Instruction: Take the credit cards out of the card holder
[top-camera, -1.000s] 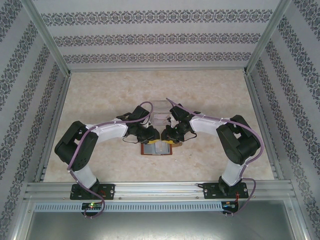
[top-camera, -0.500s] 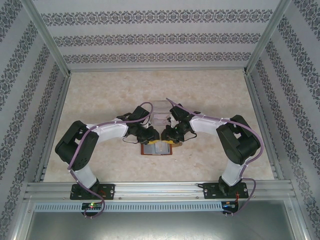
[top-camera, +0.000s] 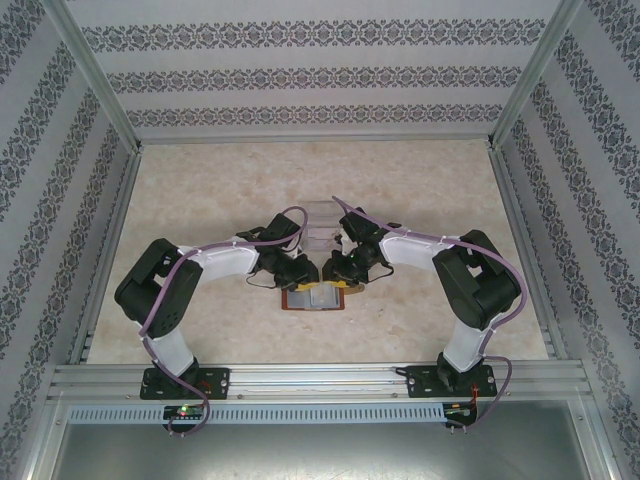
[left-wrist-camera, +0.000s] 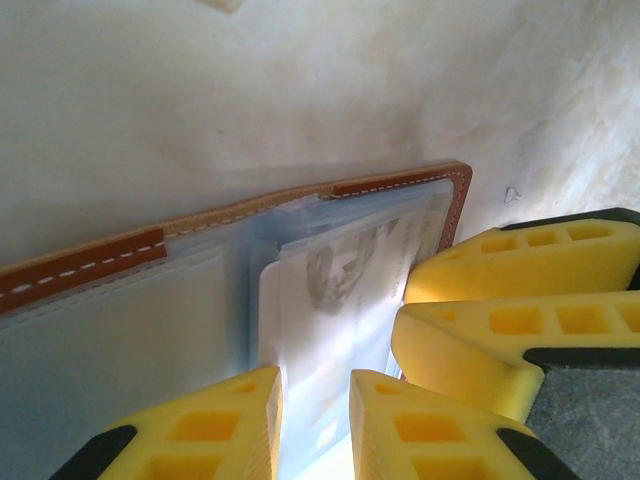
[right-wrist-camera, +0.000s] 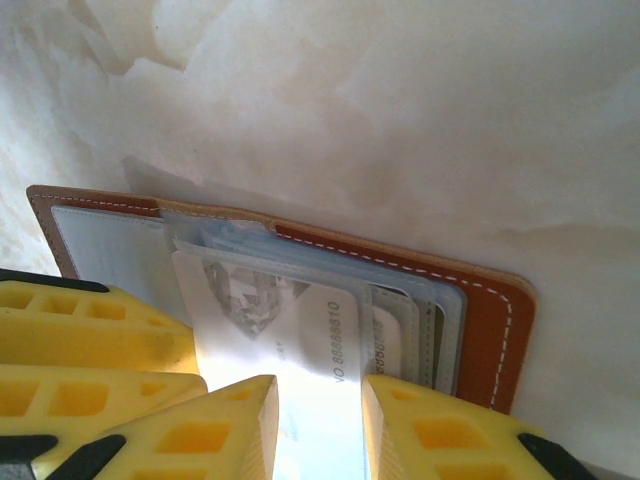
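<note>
Brown leather card holder (top-camera: 313, 298) open flat on table (top-camera: 200, 200); left gripper (left-wrist-camera: 315, 385) and right gripper (right-wrist-camera: 318, 390) fingers parted narrowly astride pale credit card (right-wrist-camera: 290, 320); clamping state: cannot tell

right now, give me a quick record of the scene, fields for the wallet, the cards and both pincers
card holder: brown leather folding wallet, open flat on the pale marbled table
cards: pale grey plastic card partly out of its grey-blue pocket; other cards tucked deeper
left pincer: open, fingers astride that card
right pincer: open, astride the same card
behind wallet: clear plastic box
progress: card not yet free
</note>
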